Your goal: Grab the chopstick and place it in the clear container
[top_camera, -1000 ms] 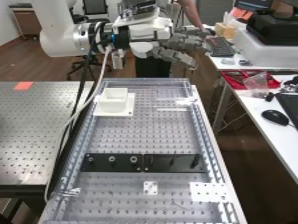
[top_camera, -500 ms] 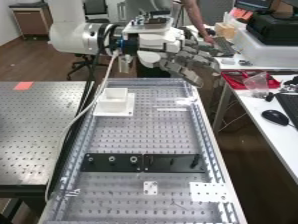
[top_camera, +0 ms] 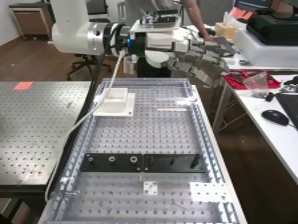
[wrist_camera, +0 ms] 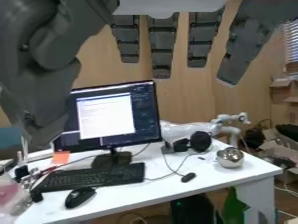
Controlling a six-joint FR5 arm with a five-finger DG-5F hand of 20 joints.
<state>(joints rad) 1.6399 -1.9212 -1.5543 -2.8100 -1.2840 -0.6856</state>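
The robot hand hangs empty beyond the tabletop, fingers half curled. What looks like the chopstick lies near the far end; I cannot tell whether it is already placed. Otherwise grabbing and placing remain.

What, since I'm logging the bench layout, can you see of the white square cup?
The white cup looks like opaque plastic, square with an open top. It stands upright on a flat white plate near the far end of the perforated bench, left of centre. A pale cable passes in front of its left edge; contact is unclear.
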